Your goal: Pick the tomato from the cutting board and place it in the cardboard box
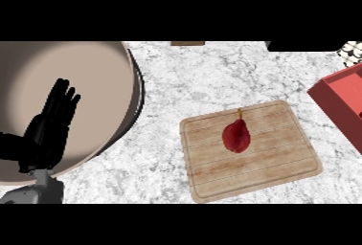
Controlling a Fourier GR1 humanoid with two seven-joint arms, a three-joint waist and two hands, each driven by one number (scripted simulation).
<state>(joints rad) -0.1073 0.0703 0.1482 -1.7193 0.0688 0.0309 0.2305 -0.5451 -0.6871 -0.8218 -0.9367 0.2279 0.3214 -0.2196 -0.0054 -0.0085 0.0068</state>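
The elongated dark-red tomato (236,136) with a thin stem is lying near the middle of the pale wooden cutting board (283,162) on the speckled marble counter (205,76). The red open box (339,103) is sitting at the view's right edge, apart from the board. The left hand (50,124) is resting with fingers straight and up, holding nothing, over a large beige round basin (106,67). The right hand is not showing. Judgement: a grasp is wanting fingers closing across the tomato's narrow width, avoiding the stem.

A red tomato (236,136) lies on the wooden cutting board (276,162), red box (339,103) nearby.
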